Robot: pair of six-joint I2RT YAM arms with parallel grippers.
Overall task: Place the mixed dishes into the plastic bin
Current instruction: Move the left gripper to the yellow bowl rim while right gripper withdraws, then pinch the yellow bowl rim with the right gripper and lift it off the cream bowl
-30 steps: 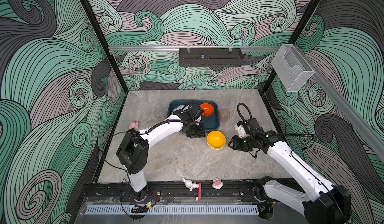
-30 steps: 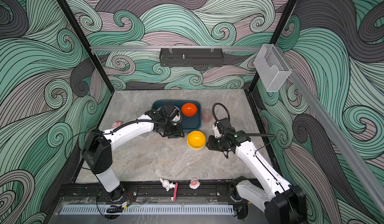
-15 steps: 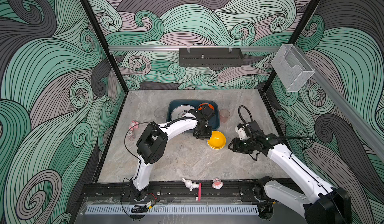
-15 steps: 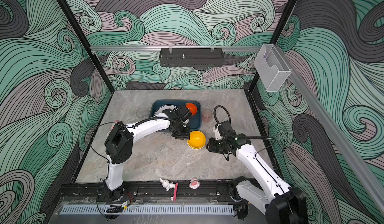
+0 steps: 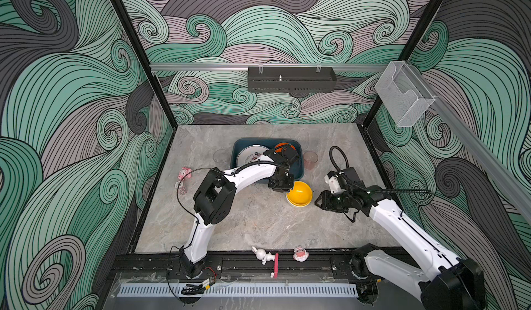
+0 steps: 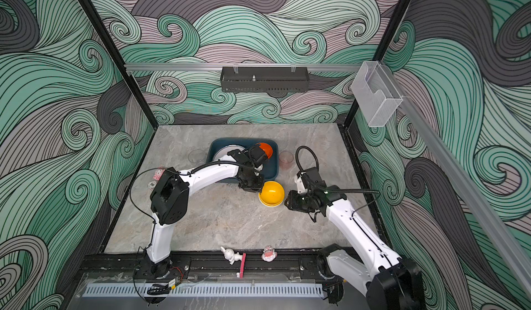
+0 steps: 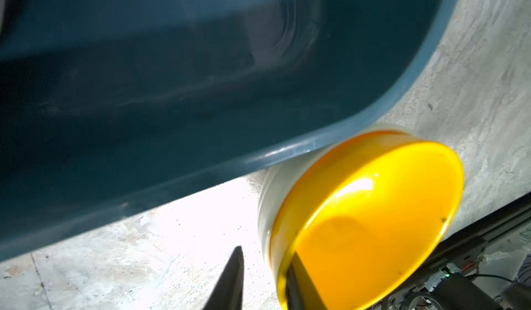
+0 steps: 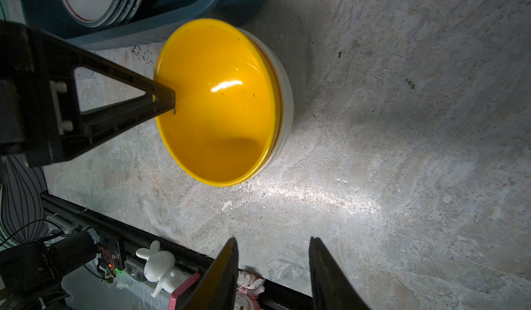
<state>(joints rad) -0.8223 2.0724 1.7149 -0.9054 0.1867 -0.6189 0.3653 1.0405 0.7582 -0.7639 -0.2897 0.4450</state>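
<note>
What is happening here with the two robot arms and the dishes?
The left pincer stands open astride the rim of the round yellow bowl, nested in a cream bowl on the grey table in front of the dark teal plastic bin. The bin holds a white plate with red characters and an orange bowl. The right pincer hovers open and empty beside the yellow bowl. A clear glass and a pinkish glass stand outside the bin.

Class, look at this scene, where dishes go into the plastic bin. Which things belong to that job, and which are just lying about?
Job: plastic bin, white plate, orange bowl, yellow bowl, clear glass, pinkish glass.

Lying about: white rabbit figurine, front pink figurine, side pink figurine, black tray, white wire-mesh box.
</note>
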